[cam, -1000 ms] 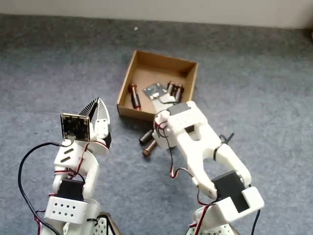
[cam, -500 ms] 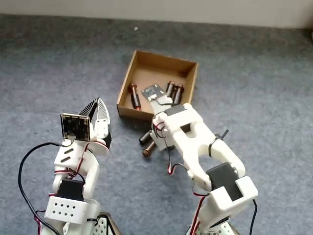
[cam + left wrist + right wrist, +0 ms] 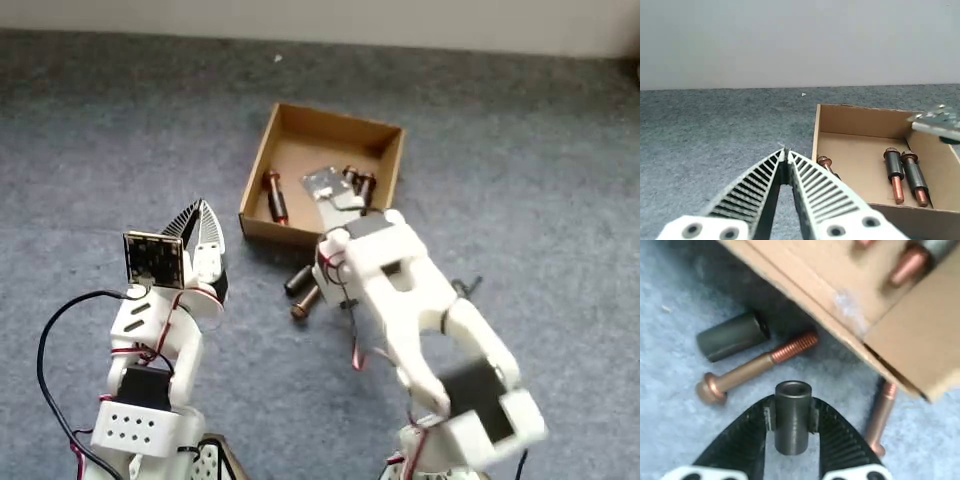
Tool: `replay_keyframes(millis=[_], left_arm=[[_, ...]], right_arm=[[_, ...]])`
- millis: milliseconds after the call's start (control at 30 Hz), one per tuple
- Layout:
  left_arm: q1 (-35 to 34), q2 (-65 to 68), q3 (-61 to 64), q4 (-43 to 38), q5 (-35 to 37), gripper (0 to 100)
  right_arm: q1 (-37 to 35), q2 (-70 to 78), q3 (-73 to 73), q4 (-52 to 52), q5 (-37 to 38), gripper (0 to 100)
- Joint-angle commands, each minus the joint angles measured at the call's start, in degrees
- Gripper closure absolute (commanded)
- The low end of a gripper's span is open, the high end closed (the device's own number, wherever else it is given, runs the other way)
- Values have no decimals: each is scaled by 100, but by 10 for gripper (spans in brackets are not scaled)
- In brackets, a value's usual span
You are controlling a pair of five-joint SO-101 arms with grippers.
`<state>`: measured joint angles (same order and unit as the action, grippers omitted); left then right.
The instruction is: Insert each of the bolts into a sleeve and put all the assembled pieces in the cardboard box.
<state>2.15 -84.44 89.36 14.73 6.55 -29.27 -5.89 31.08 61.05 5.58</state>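
Right wrist view, lower centre: right gripper [image 3: 791, 412] pinches a sleeve [image 3: 791, 422], loose bolt [image 3: 752, 371] just above by the cardboard box [image 3: 840, 305]; sleeve may pivot in the jaws if it meets the bolt off-axis; left gripper [image 3: 785, 152] closed, empty

Grey carpeted tabletop against a pale wall

The tabletop [image 3: 540, 150] is covered edge to edge in a grey, short-pile, felt-like carpet with a faint mottled texture, running unbroken across the high view. Along its far side it meets a plain, pale off-white wall [image 3: 400, 18] in a straight seam that tilts slightly across the top of the high view. From the left wrist view the same wall rises smooth and bare above the carpet, taking up the upper part of the scene. A tiny light speck [image 3: 278, 58] lies on the carpet close to that seam. The light is soft and even, the shadows on the carpet dim and blurred at their edges.
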Motion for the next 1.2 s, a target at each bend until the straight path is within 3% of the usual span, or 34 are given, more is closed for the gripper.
replay_keyframes(millis=[0, 333, 567, 700, 867, 1167], left_arm=[[-13, -48, -198, -105, -44, 991], [180, 4, -435, -70, -70, 993], [259, 13, -1455, 1468, -79, 989], [919, 13, -1789, 2154, -448, 989], [1815, 22, -1789, 2418, -835, 993], [2431, 725, -2070, 2655, -844, 989]], right_arm=[[215, -1323, 286, 48, -492, 992], [1437, -3257, 1631, -57, -1266, 993], [2642, -3855, 3213, -1938, -1292, 993], [3020, -3969, 3714, -2510, -1899, 993], [3547, -3960, 3785, -2782, -2330, 993], [3899, -3960, 3785, -2809, -2541, 993]])
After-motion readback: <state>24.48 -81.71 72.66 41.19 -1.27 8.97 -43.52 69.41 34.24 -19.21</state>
